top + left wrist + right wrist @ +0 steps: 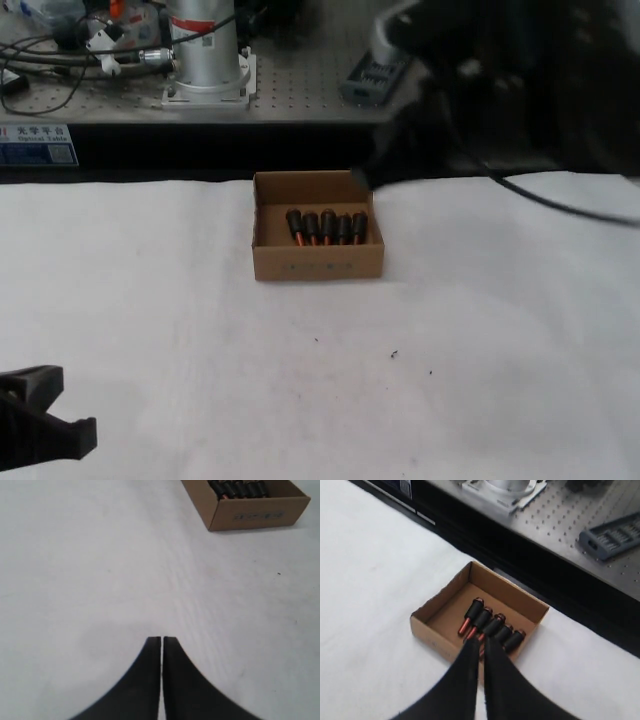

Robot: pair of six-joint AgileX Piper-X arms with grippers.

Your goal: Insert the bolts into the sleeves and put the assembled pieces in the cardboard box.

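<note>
An open cardboard box (318,265) stands mid-bench on the white cloth. Several assembled pieces (327,227), black sleeves with copper-coloured bolts, lie side by side inside it. My left gripper (161,639) is shut on nothing, high over bare cloth at the near left (40,415), with the box (255,516) far off. The pieces (237,487) show along that box's inside. My right gripper (481,641) is shut and empty, hovering high up by the far right corner of the box (427,630). The right arm (500,80) is a dark blur at the upper right.
Behind the cloth runs a perforated metal table with a metal post (205,50), cables (60,50) and a dark grey tool holder (375,75). White cloth (450,330) spreads widely around the box, with a few tiny dark specks (394,354) on it.
</note>
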